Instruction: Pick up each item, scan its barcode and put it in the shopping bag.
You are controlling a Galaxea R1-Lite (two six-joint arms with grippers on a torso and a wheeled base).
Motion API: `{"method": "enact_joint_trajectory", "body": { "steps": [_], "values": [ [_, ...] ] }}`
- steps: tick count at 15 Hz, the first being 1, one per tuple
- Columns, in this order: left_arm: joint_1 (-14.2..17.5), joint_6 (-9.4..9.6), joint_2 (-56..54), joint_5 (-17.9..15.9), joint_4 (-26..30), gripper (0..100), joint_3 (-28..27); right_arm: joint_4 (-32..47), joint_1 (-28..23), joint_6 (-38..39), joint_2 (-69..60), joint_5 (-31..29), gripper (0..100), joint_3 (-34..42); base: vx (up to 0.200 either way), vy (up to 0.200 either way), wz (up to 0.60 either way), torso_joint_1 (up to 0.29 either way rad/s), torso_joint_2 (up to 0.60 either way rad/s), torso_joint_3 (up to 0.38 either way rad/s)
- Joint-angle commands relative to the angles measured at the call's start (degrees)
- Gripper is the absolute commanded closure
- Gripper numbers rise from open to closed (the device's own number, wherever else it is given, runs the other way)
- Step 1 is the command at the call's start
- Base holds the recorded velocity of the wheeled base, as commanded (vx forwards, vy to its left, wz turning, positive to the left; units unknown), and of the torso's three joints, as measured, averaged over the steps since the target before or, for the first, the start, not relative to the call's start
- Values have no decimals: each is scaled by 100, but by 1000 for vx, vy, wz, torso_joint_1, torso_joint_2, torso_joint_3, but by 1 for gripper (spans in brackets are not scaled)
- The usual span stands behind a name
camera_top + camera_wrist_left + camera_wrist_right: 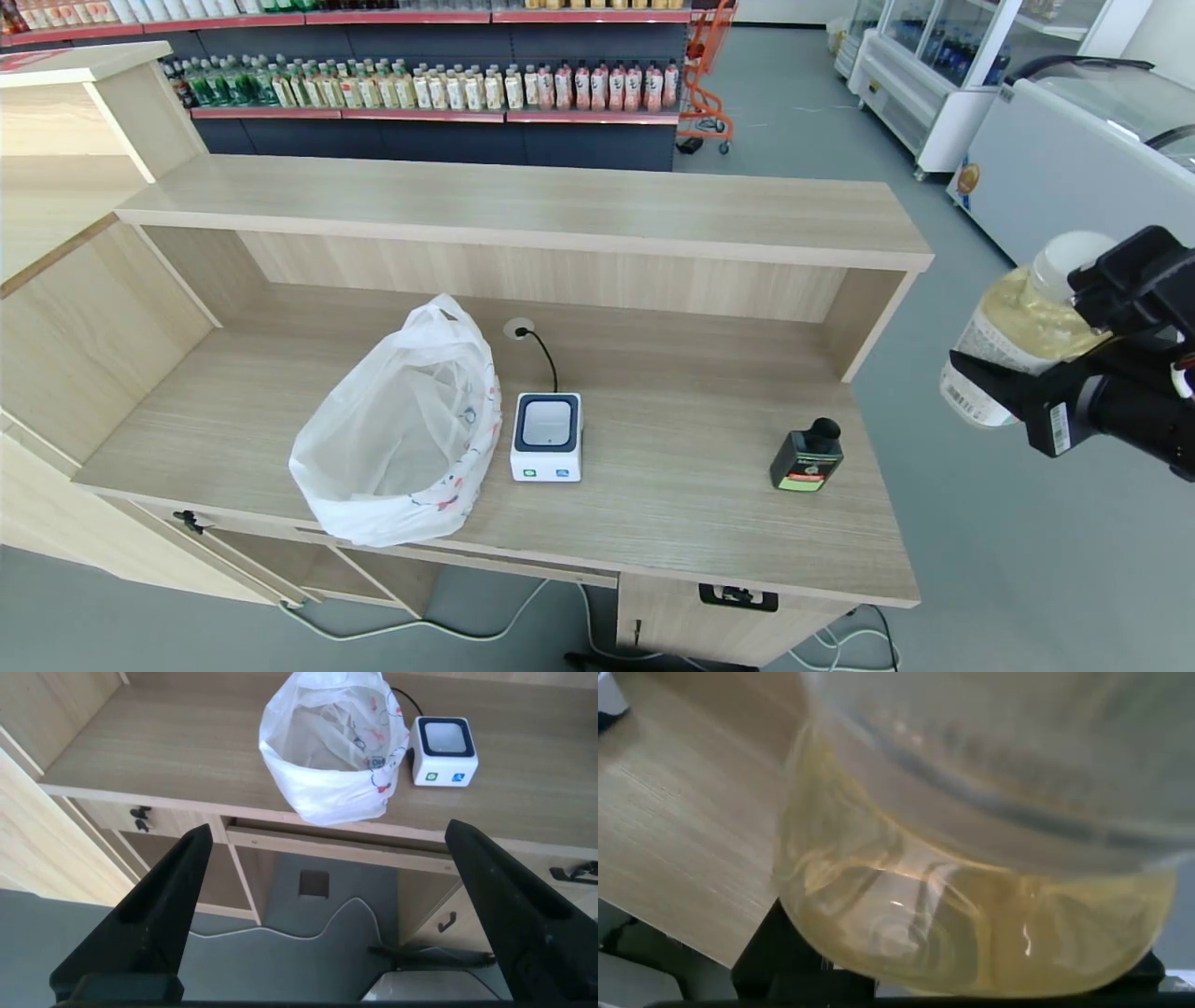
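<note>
Head view: bottle (1013,327) clamped in right end effector (1053,329).

The counter (672,439) is matt, smooth wood-grain laminate. The bag (401,439) is thin translucent plastic film, crinkled, with a slight sheen. The scanner (547,437) has a smooth white plastic housing and a glossy window. The bottle (1013,331) is clear glossy plastic with a printed label. The left gripper (329,831) is matt black.

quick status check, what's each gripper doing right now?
Left gripper: open, fingers spread wide, holding nothing.
Right gripper: closed on a bottle of yellowish liquid.
</note>
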Motion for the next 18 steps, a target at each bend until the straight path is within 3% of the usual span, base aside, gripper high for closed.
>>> {"method": "enact_joint_trajectory", "body": {
  "steps": [1, 10, 18],
  "values": [
    [0, 1, 6, 0, -6, 0, 0, -10, -130, -58, 8, -4, 100, 108, 0, 0, 0, 0, 0, 0],
    [0, -8, -2, 0, -6, 0, 0, -1, -69, -119, -406, -206, 100, 644, 0, 0, 0, 0, 0, 0],
    [0, 1, -2, 0, 2, 0, 0, -1, 107, -119, -239, -163, 100, 846, 0, 200, 0, 1, 1, 2]
  ]
}}
